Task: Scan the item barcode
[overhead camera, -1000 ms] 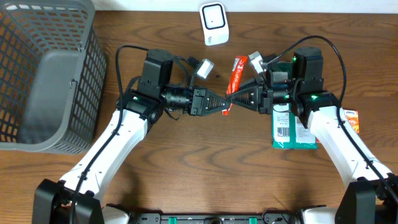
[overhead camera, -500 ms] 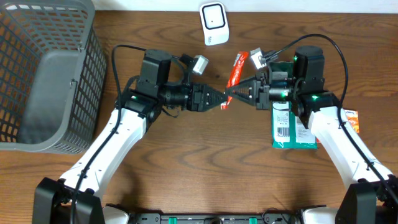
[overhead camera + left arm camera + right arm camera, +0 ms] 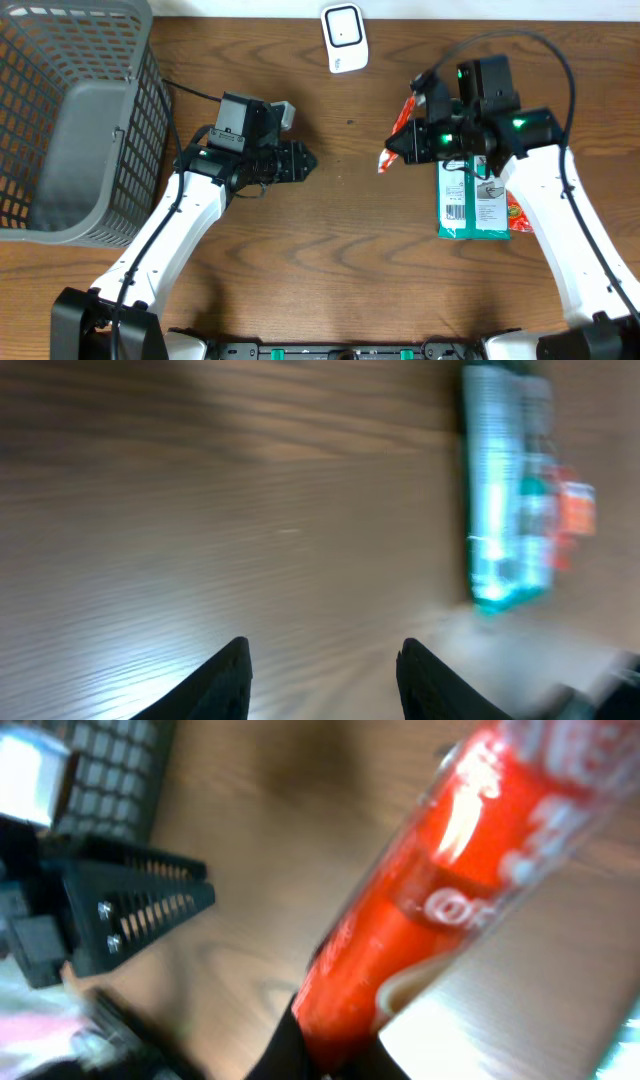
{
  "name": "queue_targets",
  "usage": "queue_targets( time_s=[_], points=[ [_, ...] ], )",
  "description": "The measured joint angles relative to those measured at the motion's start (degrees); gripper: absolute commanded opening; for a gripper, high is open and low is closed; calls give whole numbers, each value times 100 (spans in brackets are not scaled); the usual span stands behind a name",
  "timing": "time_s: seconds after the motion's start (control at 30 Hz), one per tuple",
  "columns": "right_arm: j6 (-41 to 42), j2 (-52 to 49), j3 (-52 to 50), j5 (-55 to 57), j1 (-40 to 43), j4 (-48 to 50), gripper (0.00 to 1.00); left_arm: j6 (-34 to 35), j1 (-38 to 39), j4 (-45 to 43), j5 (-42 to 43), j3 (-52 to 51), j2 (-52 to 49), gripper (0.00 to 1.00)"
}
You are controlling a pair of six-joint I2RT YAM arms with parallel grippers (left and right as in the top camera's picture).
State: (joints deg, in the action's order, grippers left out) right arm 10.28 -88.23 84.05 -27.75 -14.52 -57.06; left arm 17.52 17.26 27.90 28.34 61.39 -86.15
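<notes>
A long red snack packet point(image 3: 398, 130) hangs above the table with my right gripper point(image 3: 393, 152) shut on its lower end. In the right wrist view the red packet point(image 3: 450, 880) runs up and to the right from the shut gripper point(image 3: 335, 1052). Well to the left of the packet, my left gripper point(image 3: 308, 160) stands open and holds nothing. Its dark fingers point(image 3: 228, 682) show only bare wood between them. The white barcode scanner point(image 3: 343, 38) lies at the table's far edge, between the two arms.
A grey plastic basket point(image 3: 75, 120) fills the far left. A green pack point(image 3: 470, 200) with a barcode label lies under the right arm, with an orange packet point(image 3: 516, 212) beside it. Both show blurred in the left wrist view, the green pack point(image 3: 498, 500) at upper right.
My left gripper has opened, let go of the red packet and pulled back to the left. The right gripper has kept the packet and carried it right.
</notes>
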Motion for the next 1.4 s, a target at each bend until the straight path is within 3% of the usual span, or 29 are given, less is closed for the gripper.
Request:
queue_targets(
  time_s=[0.13, 0.27, 0.5, 0.77, 0.8, 0.93, 1.0, 1.2, 1.4],
  points=[
    [-48, -120, 1311, 1403, -339, -1440, 1, -85, -42, 413, -1016, 11, 0, 49],
    [-52, -494, 2013, 2208, -570, -2140, 1, -129, -216, 667, -1578, 11, 0, 49],
    [-52, -1934, 1856, 3021, -1287, -2050, 1, -205, -413, 815, -2087, 11, 0, 50],
    [-4, -3434, 1744, 3187, -1829, -1845, 1, -450, -413, 822, -2356, 11, 0, 67],
    [0, -3521, 1744, 3191, -1845, -1823, 4, -452, -413, 822, -2404, 11, 0, 68],
    [68, -3733, 1744, 3226, -1873, -1714, 58, -452, -413, 835, -2625, 11, 0, 72],
    [90, -3779, 1744, 3237, -1873, -1681, 64, -452, -413, 837, -2704, 11, 0, 73],
    [105, -3788, 1746, 3252, -1871, -1720, 67, -452, -413, 835, -2771, 11, 0, 73],
    [181, -3788, 1784, 3244, -1836, -1998, 36, -452, -413, 835, -2791, 11, 0, 73]
  ],
)
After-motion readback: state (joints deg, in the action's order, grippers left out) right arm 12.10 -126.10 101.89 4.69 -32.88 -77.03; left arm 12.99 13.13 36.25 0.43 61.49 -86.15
